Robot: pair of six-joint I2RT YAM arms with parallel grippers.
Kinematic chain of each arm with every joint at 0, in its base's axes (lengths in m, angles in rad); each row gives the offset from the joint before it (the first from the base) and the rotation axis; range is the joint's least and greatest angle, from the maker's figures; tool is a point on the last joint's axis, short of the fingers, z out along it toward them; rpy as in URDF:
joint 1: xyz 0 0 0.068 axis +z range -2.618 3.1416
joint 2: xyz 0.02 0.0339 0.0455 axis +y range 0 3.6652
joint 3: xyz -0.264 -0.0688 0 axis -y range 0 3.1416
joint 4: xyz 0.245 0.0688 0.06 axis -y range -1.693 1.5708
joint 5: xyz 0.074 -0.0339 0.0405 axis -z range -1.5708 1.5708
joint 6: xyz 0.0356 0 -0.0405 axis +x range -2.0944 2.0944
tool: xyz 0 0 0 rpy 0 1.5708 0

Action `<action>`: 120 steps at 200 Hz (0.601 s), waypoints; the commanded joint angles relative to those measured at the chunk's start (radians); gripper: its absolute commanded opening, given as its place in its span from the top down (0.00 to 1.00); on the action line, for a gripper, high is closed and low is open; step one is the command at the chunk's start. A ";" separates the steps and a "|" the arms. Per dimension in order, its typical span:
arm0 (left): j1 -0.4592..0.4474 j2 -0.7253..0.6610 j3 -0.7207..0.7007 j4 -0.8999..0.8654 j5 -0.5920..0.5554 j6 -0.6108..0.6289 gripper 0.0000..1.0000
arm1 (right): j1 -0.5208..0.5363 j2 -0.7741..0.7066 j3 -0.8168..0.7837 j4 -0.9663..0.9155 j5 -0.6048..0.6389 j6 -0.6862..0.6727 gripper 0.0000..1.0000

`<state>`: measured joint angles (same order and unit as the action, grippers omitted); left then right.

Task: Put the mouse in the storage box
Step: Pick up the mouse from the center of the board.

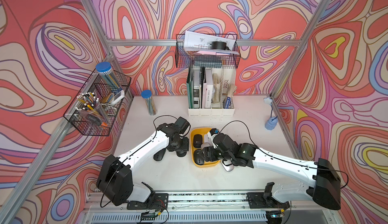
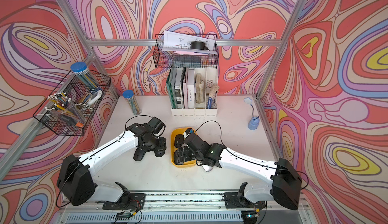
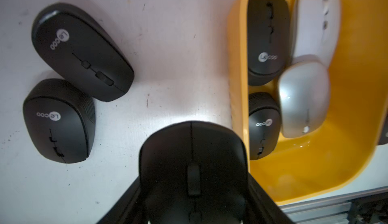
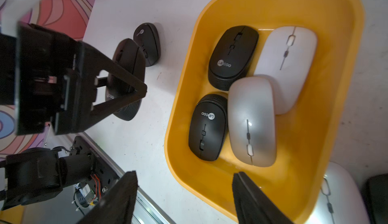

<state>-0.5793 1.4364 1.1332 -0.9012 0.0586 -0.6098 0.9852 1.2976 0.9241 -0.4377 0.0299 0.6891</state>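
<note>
1. The left tool (image 3: pixel 195 176) is clenching the held black mouse (image 3: pixel 193 145) by its two long flanks. I judge this side grip is keeping the rounded shell from slipping. The mouse is hanging clear of the bench (image 3: pixel 168 44).
2. Beyond this tool's fingertips, toward its outer side, the farther loose mouse (image 3: pixel 81 53) and the nearer loose mouse (image 3: pixel 58 120) are lying flat and close together on the bench. They are probably waiting to be fetched.
3. The storage box (image 4: pixel 315 141) is sitting just beside the held mouse, on the left tool's inner side. Its wall is low, so a short sideways carry over the wall should be enough.
4. Inside the box, the far boxed black mouse (image 4: pixel 233 57) and the near boxed black mouse (image 4: pixel 207 128) are lining the wall nearest the left tool.
5. Past them, the silver mouse (image 4: pixel 252 122) is leaning on the end of the white mouse (image 4: pixel 289 65). Bare floor is showing toward the right tool, and I judge that to be the better landing spot.
6. The right tool (image 4: pixel 184 173) is hanging over the box's end wall, its fingers spread wide and nothing between them.
7. The outside white mouse (image 1: pixel 227 166) is lying on the bench just beside the box, back under the right tool's arm and not yet stored.
</note>
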 commanded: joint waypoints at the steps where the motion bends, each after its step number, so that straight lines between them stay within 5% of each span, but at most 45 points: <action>1: -0.019 0.035 0.081 -0.025 0.035 0.009 0.45 | -0.001 -0.022 0.033 -0.097 0.087 -0.033 0.26; 120: -0.105 0.362 0.389 -0.020 0.125 0.046 0.44 | -0.060 -0.057 0.030 -0.182 0.128 -0.032 0.25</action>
<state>-0.6804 1.7283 1.4479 -0.9043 0.1345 -0.5903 0.9432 1.2770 0.9501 -0.5785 0.1234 0.6651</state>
